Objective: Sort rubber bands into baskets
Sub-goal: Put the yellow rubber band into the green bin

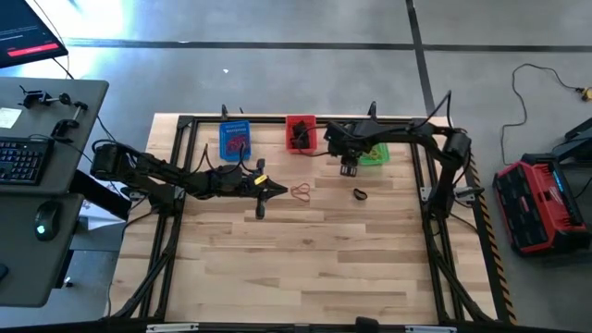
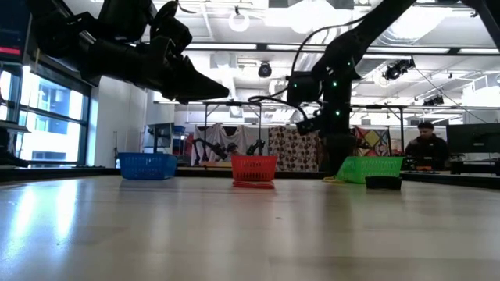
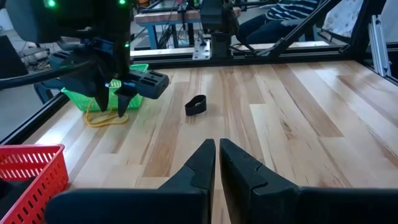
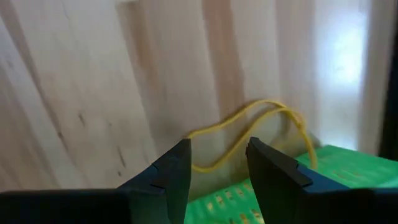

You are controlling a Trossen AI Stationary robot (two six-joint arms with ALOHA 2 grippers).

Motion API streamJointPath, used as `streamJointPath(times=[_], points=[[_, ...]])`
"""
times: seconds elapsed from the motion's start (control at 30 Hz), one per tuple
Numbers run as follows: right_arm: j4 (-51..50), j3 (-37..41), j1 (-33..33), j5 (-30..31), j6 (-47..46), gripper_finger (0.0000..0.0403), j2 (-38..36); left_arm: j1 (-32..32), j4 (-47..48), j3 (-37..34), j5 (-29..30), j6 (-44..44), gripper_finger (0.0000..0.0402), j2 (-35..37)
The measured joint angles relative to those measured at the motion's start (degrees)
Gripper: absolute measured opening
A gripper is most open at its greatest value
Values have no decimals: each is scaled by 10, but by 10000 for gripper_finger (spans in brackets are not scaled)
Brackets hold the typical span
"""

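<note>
Three baskets stand along the table's far side: blue (image 1: 235,141), red (image 1: 300,134) and green (image 1: 375,154). A yellow rubber band (image 4: 249,127) lies on the wood against the green basket's (image 3: 106,93) wall. My right gripper (image 1: 349,167) points down over this yellow band (image 3: 104,118), open, with a finger on either side of it and no touch showing. A black band (image 3: 196,106) and a red band (image 1: 301,192) lie loose on the table. My left gripper (image 3: 216,155) hovers shut near the red band, holding nothing.
Dark bands lie in the red basket, and something red lies in the blue one. A black metal frame (image 1: 277,119) borders the table. The near half of the tabletop (image 1: 305,268) is bare wood. A person sits beyond the table's far edge (image 2: 426,144).
</note>
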State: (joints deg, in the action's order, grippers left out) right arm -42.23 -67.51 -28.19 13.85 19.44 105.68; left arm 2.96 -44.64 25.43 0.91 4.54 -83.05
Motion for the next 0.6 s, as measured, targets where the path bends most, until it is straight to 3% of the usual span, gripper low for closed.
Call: streamJointPath(times=[0.2, 0.43, 0.6], points=[[1, 0, -15, -58, 27, 144, 14, 0, 1, 0, 0, 0, 13, 0], [2, -3, -27, -59, 31, 141, 42, 0, 3, 0, 0, 0, 13, 0], [0, -2, -28, -63, 34, 88, 42, 0, 9, 0, 0, 0, 13, 0]])
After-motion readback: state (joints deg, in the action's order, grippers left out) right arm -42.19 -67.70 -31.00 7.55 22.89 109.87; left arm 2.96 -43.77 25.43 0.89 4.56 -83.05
